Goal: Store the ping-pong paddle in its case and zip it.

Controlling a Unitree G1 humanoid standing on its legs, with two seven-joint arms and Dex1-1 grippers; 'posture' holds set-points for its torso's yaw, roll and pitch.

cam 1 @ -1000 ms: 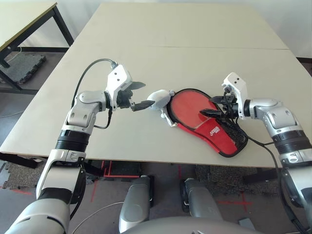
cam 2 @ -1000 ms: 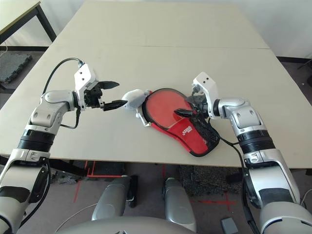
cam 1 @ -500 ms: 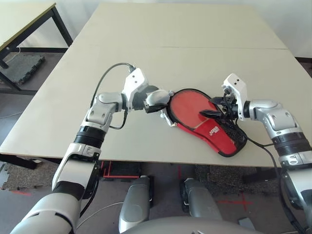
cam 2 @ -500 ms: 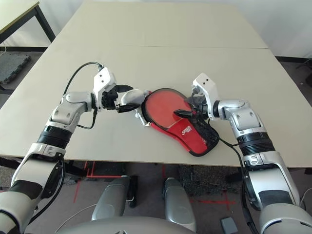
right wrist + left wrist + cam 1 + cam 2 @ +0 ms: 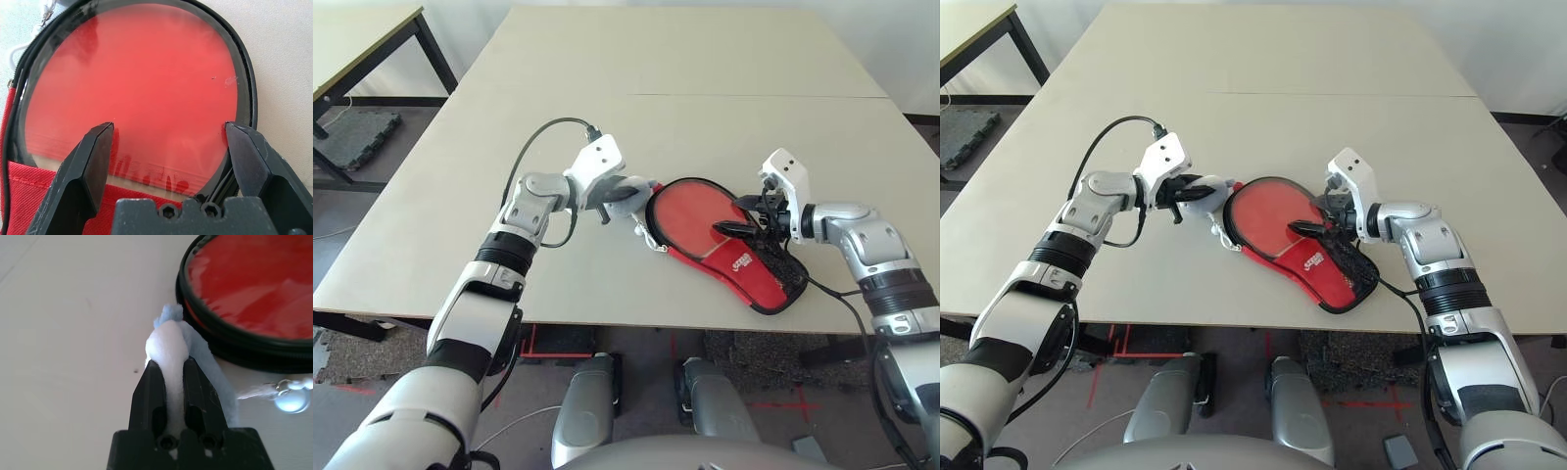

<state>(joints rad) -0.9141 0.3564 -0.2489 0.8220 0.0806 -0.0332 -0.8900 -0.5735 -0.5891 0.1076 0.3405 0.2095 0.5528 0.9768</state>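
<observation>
The ping-pong paddle lies with its round red face up inside the open case. The case is red fabric with a white logo and a black zipper rim. The paddle's handle is hidden under the fabric. A grey-blue and white plush charm lies at the case's left edge, and my left gripper is shut on it. My right gripper hovers open over the near part of the red face, with one finger on each side.
The case's black mesh pocket points toward the table's front edge on the right. A small metal clasp hangs from the case near the charm. The wide beige table stretches behind. A second table stands far left.
My left gripper has moved right to the plush charm and shut on it. The right gripper and the case have stayed in place.
</observation>
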